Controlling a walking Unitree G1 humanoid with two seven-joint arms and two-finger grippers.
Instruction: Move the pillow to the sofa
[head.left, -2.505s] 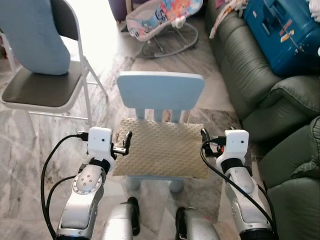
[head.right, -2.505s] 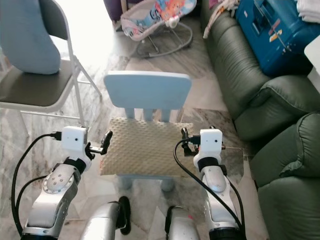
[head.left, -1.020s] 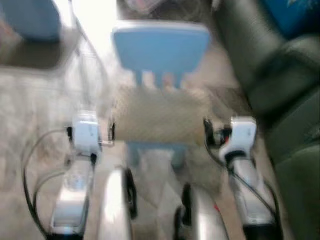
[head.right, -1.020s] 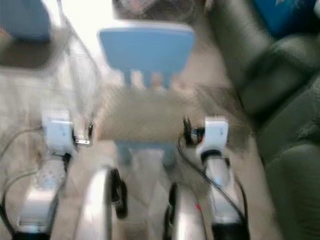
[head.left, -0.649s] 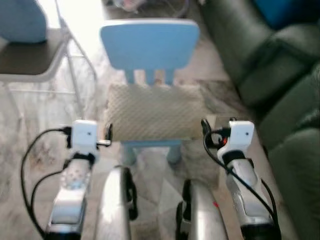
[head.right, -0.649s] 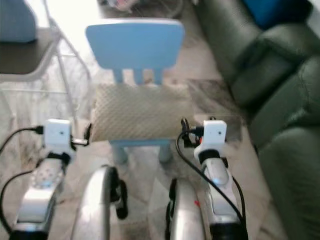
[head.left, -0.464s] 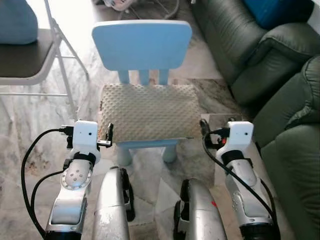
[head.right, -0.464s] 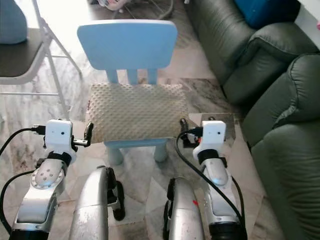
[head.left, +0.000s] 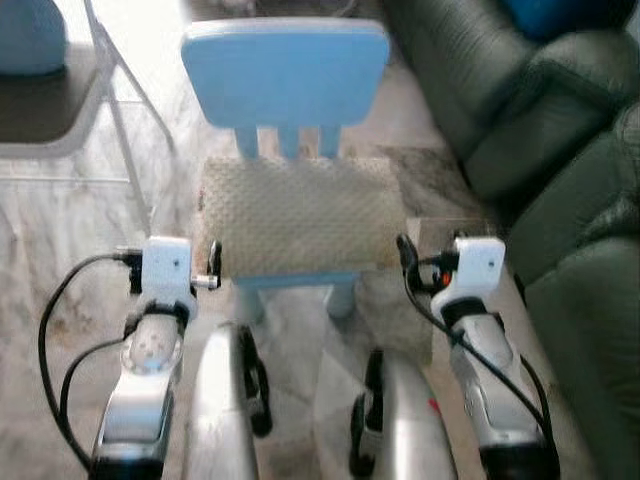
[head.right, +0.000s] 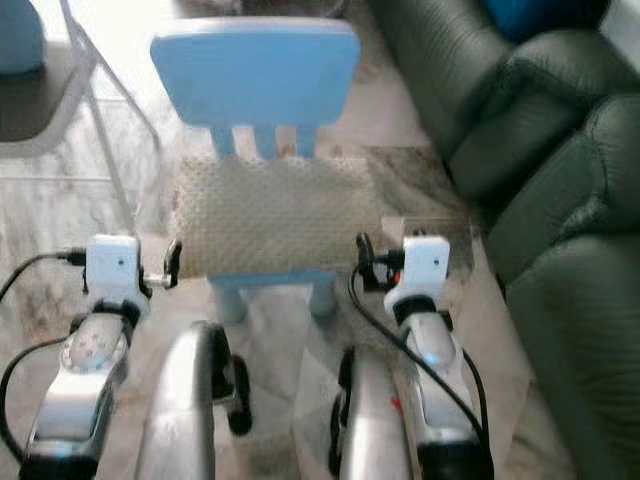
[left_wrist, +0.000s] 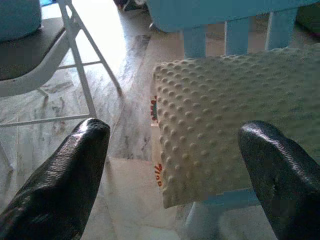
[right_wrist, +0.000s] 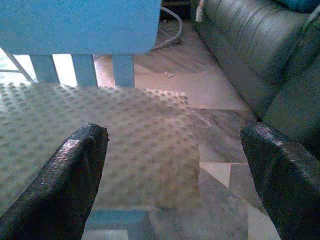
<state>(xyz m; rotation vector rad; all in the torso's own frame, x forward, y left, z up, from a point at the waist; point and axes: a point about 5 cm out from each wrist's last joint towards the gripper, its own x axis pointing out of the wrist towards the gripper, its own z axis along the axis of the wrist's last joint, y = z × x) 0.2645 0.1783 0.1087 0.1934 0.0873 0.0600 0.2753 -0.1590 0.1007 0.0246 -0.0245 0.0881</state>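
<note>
A beige pillow (head.left: 297, 214) of bumpy, dotted cloth lies on a smooth matt blue plastic chair (head.left: 286, 70), over glossy veined marble floor (head.left: 60, 250), with a dark green leathery sofa (head.left: 540, 130) at three o'clock.

This is a living room in a home. A dark green leather sofa (head.left: 520, 110) with plump cushions and armrests runs along the right side, and the floor (head.left: 60, 250) is polished marble-look tile in grey and brown veins. A small light-blue child's chair (head.left: 285, 75) stands in the middle with a knobbly beige pillow (head.left: 295, 215) on its seat. A grey metal folding chair (head.left: 70, 110) stands to the left, with daylight glaring on the floor behind it.
</note>
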